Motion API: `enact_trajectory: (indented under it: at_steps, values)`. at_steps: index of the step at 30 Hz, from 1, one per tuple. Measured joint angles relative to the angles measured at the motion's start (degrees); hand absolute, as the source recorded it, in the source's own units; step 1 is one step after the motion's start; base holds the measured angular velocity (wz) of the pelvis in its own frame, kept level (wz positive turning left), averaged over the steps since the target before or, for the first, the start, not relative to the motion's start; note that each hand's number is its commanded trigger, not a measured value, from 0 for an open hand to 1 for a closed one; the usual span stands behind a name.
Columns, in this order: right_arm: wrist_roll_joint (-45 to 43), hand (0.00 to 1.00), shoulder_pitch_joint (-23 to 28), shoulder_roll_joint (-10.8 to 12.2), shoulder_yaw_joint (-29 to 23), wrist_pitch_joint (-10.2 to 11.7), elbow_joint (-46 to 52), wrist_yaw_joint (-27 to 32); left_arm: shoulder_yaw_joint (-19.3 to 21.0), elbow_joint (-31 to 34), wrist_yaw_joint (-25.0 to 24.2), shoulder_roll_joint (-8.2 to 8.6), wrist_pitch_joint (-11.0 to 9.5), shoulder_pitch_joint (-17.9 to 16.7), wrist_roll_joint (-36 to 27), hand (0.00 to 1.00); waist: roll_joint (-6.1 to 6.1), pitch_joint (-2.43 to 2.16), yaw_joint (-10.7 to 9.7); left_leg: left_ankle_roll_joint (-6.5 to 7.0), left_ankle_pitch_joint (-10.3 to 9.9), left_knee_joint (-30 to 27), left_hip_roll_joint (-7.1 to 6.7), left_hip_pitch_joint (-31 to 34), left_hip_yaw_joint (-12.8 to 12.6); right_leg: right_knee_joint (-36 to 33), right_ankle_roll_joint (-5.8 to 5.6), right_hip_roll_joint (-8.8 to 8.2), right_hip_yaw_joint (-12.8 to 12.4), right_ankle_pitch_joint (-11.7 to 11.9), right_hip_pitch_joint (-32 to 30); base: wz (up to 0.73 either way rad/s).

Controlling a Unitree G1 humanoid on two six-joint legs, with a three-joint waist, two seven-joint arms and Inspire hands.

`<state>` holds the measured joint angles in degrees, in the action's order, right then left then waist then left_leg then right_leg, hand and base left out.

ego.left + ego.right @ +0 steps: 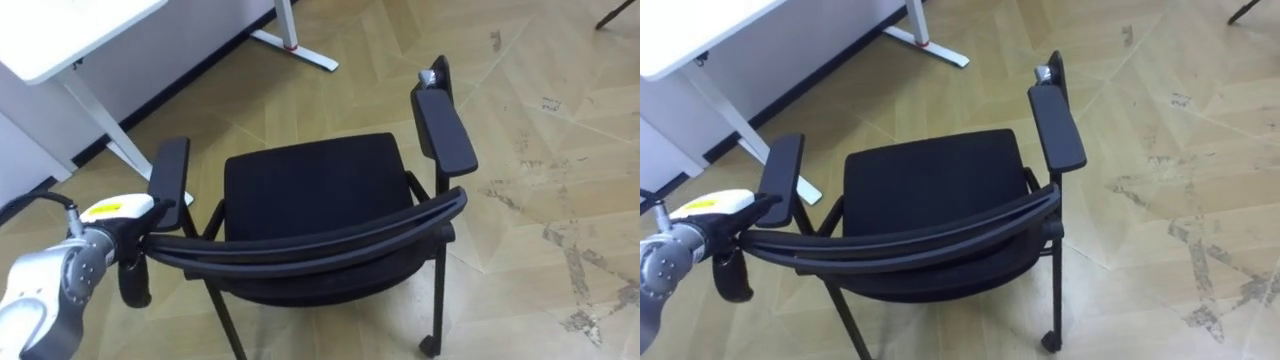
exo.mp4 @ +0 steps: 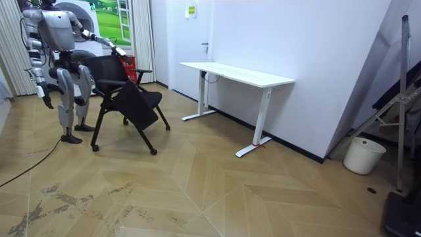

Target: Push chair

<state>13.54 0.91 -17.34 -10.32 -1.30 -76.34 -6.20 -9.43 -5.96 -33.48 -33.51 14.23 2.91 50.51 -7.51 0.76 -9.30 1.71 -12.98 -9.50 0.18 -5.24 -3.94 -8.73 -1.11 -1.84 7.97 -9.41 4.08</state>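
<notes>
At the upper left of the eye views stands the white bench (image 1: 60,30), its legs on the wood floor (image 1: 540,200) and its foot just beyond the chair (image 1: 320,190). Below it, at the lower left, the left hand (image 1: 105,245) sits on the left end of the backrest (image 1: 320,245), open around it: the hand lies over the rail and one dark digit hangs beneath.

The chair is directly in front of the robot, seat turned toward the bench, and near it but not tucked under. Its left armrest (image 1: 168,170) is just above the hand, and the right armrest (image 1: 443,130) is well apart on the other side. In the room view the robot stands upright behind the chair with the right hand (image 2: 47,101) hanging by its side.

My reading is that the hand is in place and the push itself is the step in hand. With one hand at one end of the backrest, a forward shove would probably swing the chair round. The next move calls for steady steps and pressure aimed straight at the bench.
</notes>
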Motion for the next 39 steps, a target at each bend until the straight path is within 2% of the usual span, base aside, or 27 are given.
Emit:
enact_trajectory:
  at_steps: [9, 17, 23, 26, 28, 39]
  values:
    - [-0.22, 0.00, -0.29, 0.02, 0.03, -0.06, 0.00, -0.42, -0.02, 8.57, -9.73, -1.16, 0.75, 0.09, -0.45, 0.00, -0.19, 0.00, -0.36, 0.00, 0.00, -0.06, -0.01, 0.05, 0.14, -0.02, 0.00, -0.03, -0.09, 0.00, -0.05, 0.00]
    - [0.01, 0.00, -0.42, -0.03, 0.07, -0.06, -1.37, -0.76, -0.02, 13.26, -13.68, -2.11, 1.20, 0.94, -1.54, 0.00, -0.49, 0.12, -0.41, 0.01, 0.00, -0.17, 0.04, 0.14, 0.18, -0.06, 0.00, -0.11, -0.07, 0.00, -0.14, 0.00]
    - [-0.06, 0.00, -0.44, -0.02, 0.05, -0.06, -2.48, -0.48, -0.01, 18.38, -14.68, -4.35, 1.32, 4.15, -2.67, 0.00, -0.66, 0.09, 0.24, 0.00, 0.00, -0.25, 0.08, 0.19, 0.33, -0.10, 0.00, -0.11, 0.01, 0.00, -0.13, 0.00]
    - [-0.53, 0.00, -0.41, -0.02, 0.04, -0.04, -2.32, -0.83, -0.01, 22.13, -16.30, -6.10, 1.36, 4.51, -2.63, 0.00, -0.63, 0.11, 0.28, 0.00, 0.00, -0.25, 0.12, 0.24, 0.37, -0.06, 0.00, -0.10, 0.06, 0.00, -0.14, 0.00]
    - [-0.54, 0.00, -0.34, -0.02, 0.04, -0.07, -2.30, -0.97, -0.01, 23.47, -17.43, -6.68, 1.56, 4.51, -2.60, 0.00, -0.63, 0.11, 0.30, 0.00, 0.00, -0.25, 0.15, 0.24, 0.37, -0.06, 0.00, -0.11, 0.08, 0.00, -0.14, 0.00]
    - [0.04, 0.00, -0.51, 0.00, 0.09, -0.07, -2.37, -2.63, -0.01, 27.26, -21.55, -6.95, 2.04, 4.67, -2.85, 0.00, -0.52, 0.21, 0.48, 0.00, 0.00, -0.24, 0.09, 0.60, 1.09, 0.06, 0.00, -0.15, 0.63, 0.00, -0.20, 0.01]
